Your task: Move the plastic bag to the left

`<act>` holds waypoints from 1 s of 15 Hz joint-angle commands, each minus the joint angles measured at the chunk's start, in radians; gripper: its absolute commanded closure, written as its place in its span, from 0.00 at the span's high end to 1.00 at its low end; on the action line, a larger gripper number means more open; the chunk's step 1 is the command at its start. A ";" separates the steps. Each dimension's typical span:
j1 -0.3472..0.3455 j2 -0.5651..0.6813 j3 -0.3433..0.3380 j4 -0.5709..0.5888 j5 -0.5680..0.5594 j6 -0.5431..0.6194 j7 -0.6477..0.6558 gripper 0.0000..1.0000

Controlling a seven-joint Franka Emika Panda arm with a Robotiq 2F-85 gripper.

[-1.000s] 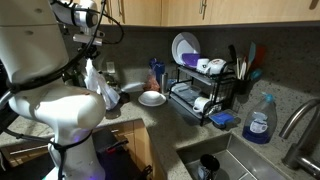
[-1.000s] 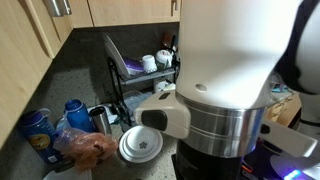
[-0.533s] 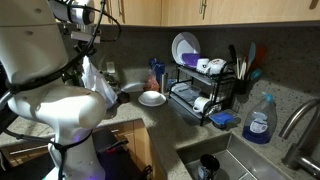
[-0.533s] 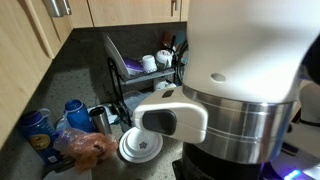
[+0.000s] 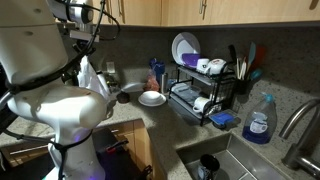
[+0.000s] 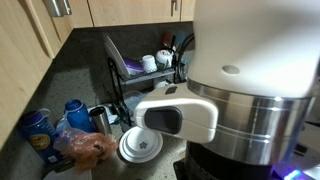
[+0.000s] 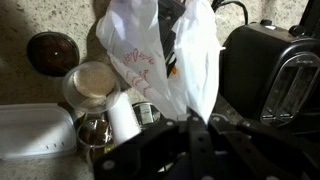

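Shifted leftward, plastic bag (image 7: pixel 145 55) hangs clamped in claw (image 7: pixel 192 126); wrist view and first exterior view show grip.

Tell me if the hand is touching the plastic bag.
Touching. In the wrist view the plastic bag narrows into the shut hand and hangs from it.

Wooden cabinets (image 5: pixel 200 10) hang above and beyond the claw (image 7: pixel 192 125). Below it lies a speckled stone counter (image 5: pixel 160 118), backed by a dark speckled wall (image 5: pixel 290 50). A steel sink (image 5: pixel 240 158) sits well apart, at the counter's far end.
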 commanded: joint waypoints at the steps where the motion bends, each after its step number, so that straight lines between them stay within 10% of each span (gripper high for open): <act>1: 0.000 -0.003 -0.013 0.009 0.031 -0.031 -0.038 0.00; 4: 0.000 0.003 -0.016 0.008 0.036 -0.036 -0.039 0.01; 6: -0.002 0.004 -0.017 0.007 0.032 -0.040 -0.035 0.29; 15: -0.039 -0.013 -0.037 -0.019 -0.028 -0.046 0.037 0.90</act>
